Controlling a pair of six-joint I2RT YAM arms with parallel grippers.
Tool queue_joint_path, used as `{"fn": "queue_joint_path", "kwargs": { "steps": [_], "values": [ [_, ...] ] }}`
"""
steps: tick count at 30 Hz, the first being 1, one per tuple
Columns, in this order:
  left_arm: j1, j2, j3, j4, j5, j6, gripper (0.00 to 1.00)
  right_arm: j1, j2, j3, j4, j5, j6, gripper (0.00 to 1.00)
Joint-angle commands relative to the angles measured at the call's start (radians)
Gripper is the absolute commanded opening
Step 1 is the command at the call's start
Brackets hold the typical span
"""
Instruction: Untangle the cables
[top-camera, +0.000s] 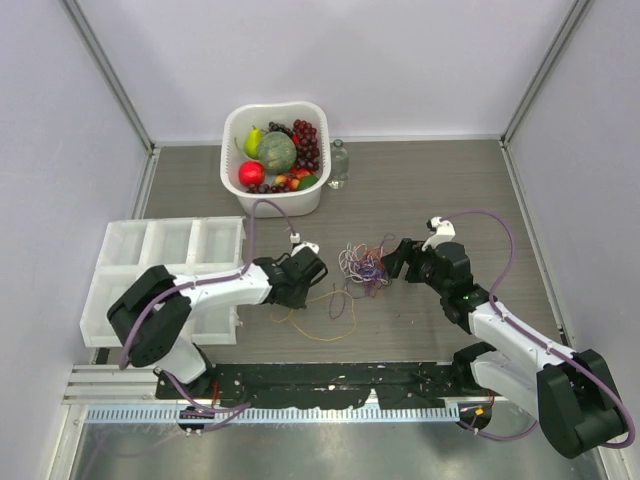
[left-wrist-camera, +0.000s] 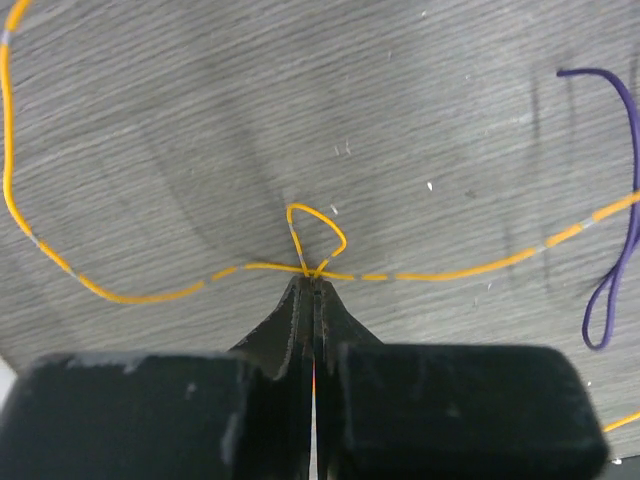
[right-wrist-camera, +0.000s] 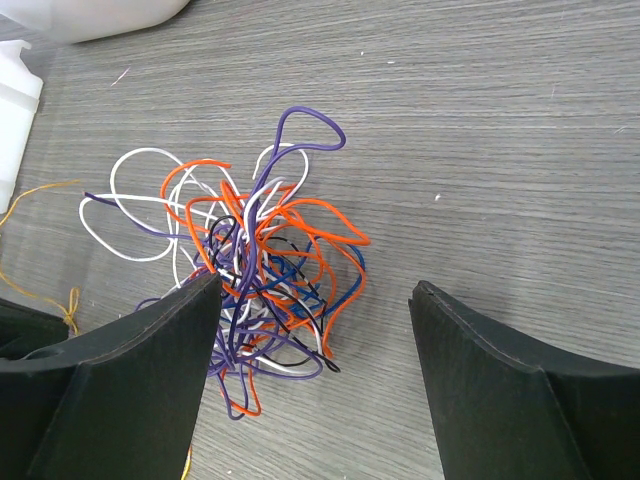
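A fist-sized tangle of cables (top-camera: 365, 266) in orange, purple, blue, white and black lies mid-table; it also shows in the right wrist view (right-wrist-camera: 255, 265). A separate yellow cable (top-camera: 318, 320) lies loose left of it. My left gripper (top-camera: 318, 268) is shut on that yellow cable (left-wrist-camera: 430, 273), pinching a small loop at its fingertips (left-wrist-camera: 314, 277). A purple loop (left-wrist-camera: 615, 290) lies at the right edge of the left wrist view. My right gripper (top-camera: 393, 257) is open and empty just right of the tangle; its left finger (right-wrist-camera: 150, 340) is short of the tangle's edge.
A white basket (top-camera: 232, 175) of fruit stands at the back, with a clear glass jar (top-camera: 338, 164) beside it. A white compartment tray (top-camera: 165, 270) sits at the left, close to my left arm. A black strip (top-camera: 330, 385) runs along the near edge.
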Motion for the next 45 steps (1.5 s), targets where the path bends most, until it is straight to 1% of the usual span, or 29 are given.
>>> {"fn": "queue_joint_path", "kwargs": {
  "steps": [1,7,11,12,16,18,21,25,28,32,35,36,38,40,41,43,45],
  "values": [
    [-0.021,-0.114,0.046,-0.054,-0.107,-0.014,0.00,-0.002,-0.015,0.004,0.046,-0.005,0.002,0.81],
    [-0.021,-0.374,0.083,-0.139,-0.150,0.025,0.00,-0.003,-0.012,0.004,0.044,-0.013,0.005,0.81],
    [-0.020,-0.490,0.144,-0.209,-0.141,0.045,0.00,-0.003,-0.014,0.004,0.046,-0.013,0.003,0.81],
    [-0.021,-0.515,0.172,-0.237,-0.147,0.046,0.00,-0.003,-0.011,0.004,0.046,-0.013,0.003,0.80],
    [-0.020,-0.607,0.311,-0.343,-0.248,0.081,0.00,-0.003,-0.012,0.004,0.047,-0.016,0.005,0.80],
    [-0.021,-0.650,0.409,-0.354,-0.265,0.130,0.00,-0.003,-0.012,0.001,0.049,-0.018,0.003,0.80],
    [-0.020,-0.685,0.538,-0.321,-0.274,0.204,0.00,-0.003,-0.003,0.004,0.054,-0.021,0.003,0.80],
    [-0.021,-0.653,0.759,-0.309,-0.306,0.316,0.00,-0.003,0.002,0.007,0.054,-0.030,0.003,0.80],
    [-0.020,-0.607,0.915,-0.324,-0.383,0.406,0.00,-0.003,0.005,0.007,0.055,-0.031,0.003,0.80],
    [-0.020,-0.569,1.055,-0.262,-0.463,0.541,0.00,-0.003,0.011,0.007,0.055,-0.034,0.003,0.80],
    [-0.021,-0.518,1.190,-0.245,-0.463,0.588,0.00,-0.003,0.008,0.007,0.060,-0.034,0.003,0.80],
    [-0.021,-0.495,1.245,-0.248,-0.466,0.629,0.00,-0.003,0.014,0.007,0.060,-0.036,0.002,0.80],
    [-0.020,-0.446,1.357,-0.287,-0.474,0.666,0.00,-0.005,0.026,0.011,0.060,-0.039,0.003,0.80],
    [-0.021,-0.411,1.445,-0.326,-0.481,0.680,0.00,-0.003,0.032,0.016,0.058,-0.042,0.002,0.80],
    [-0.021,-0.406,1.462,-0.337,-0.490,0.689,0.00,-0.003,0.032,0.016,0.058,-0.044,0.002,0.80],
    [-0.020,-0.424,1.433,-0.322,-0.530,0.719,0.00,-0.002,0.031,0.016,0.060,-0.044,0.002,0.80],
    [-0.020,-0.454,1.341,-0.273,-0.588,0.771,0.00,-0.003,0.031,0.014,0.060,-0.044,0.002,0.80]
  ]
}}
